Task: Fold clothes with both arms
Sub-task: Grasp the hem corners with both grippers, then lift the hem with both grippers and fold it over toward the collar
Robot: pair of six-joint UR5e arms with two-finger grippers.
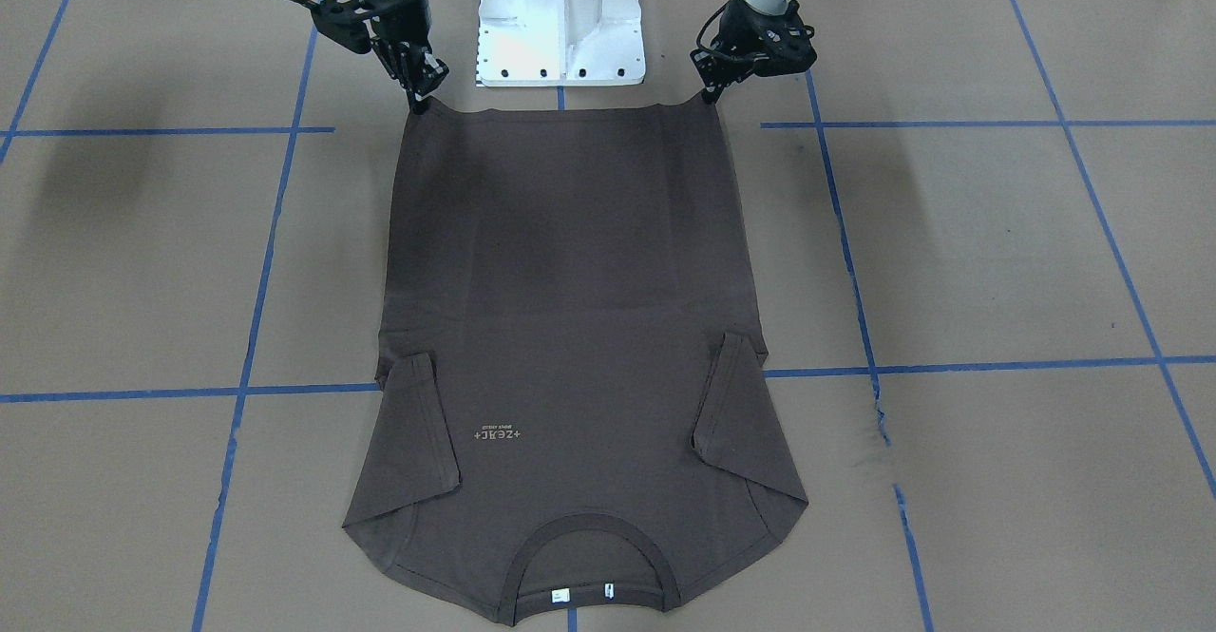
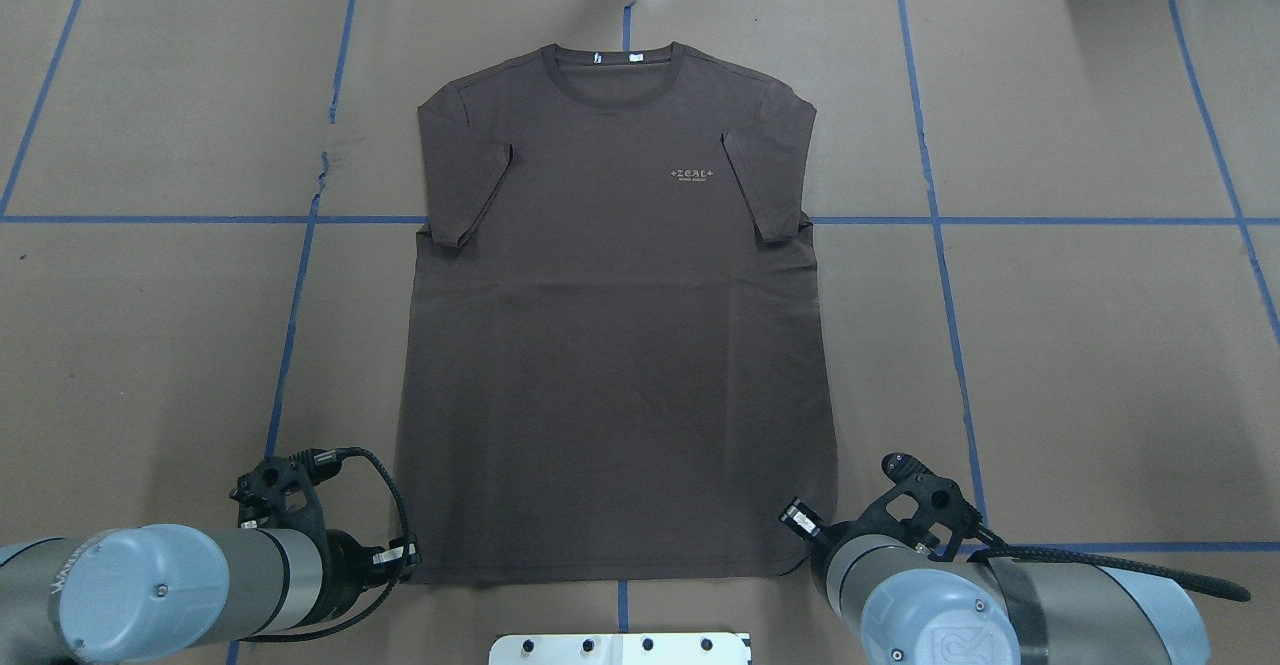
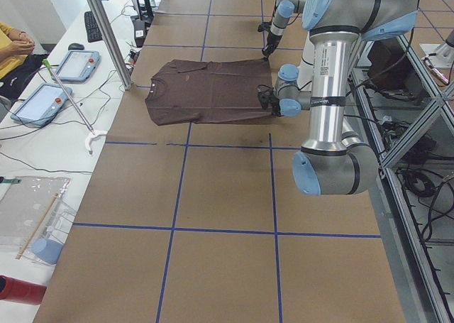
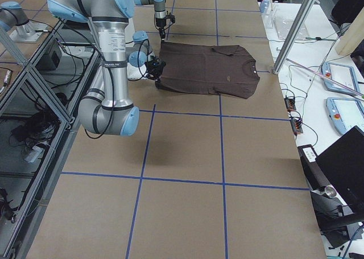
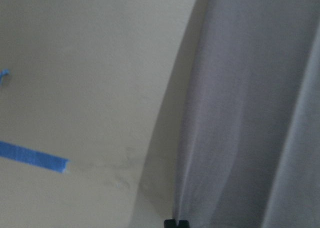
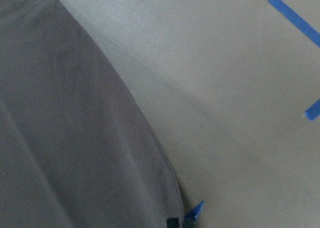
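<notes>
The shirt (image 1: 570,261) is dark brown and short-sleeved, and lies face up and nearly flat on the table (image 1: 997,252). Its hem (image 1: 570,111) runs between the two sets of fingers, and the body stretches away from them to the collar (image 1: 589,542) at the far end.

The left gripper (image 1: 709,96) has its fingers pinched together on one hem corner. The right gripper (image 1: 419,102) is pinched on the other corner. Both corners are drawn into small points at the fingertips, and the hem sags slightly between them.

The round ribbed collar shows two small white tags (image 1: 560,596) inside the neck. A small pale logo (image 1: 498,433) sits on the chest, on the right gripper's side and nearer the collar than the fingers. Both sleeves (image 1: 418,423) are folded inward over the body.

In each wrist view the cloth's edge runs down to the dark fingertip at the bottom of the picture, with bare table beside it. Blue tape (image 1: 950,124) lines cross the table outside each gripper.
</notes>
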